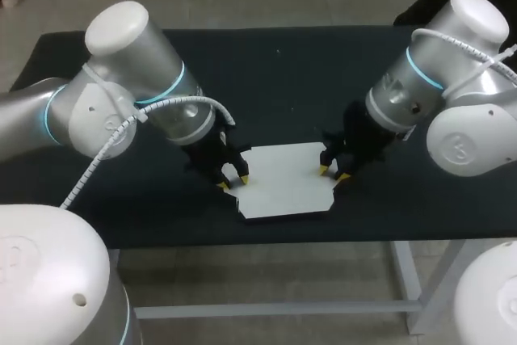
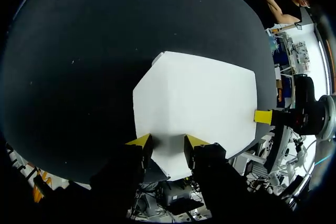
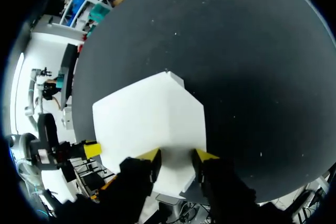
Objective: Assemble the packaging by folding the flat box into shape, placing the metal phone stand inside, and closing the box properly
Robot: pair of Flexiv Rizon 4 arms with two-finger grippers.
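Note:
A white box stands folded into shape on the black table, near its front edge. My left gripper points down at the box's left edge, fingers apart, and the white card shows between its tips. My right gripper stands the same way at the box's right edge, open, its tips over the card. I cannot tell whether any tip presses on the card. Each wrist view shows the other arm's yellow fingertip at the box's far edge. No metal phone stand is in view.
The box's front edge lies close to the table's front edge. Bare black tabletop stretches behind the box and to both sides, under my arms.

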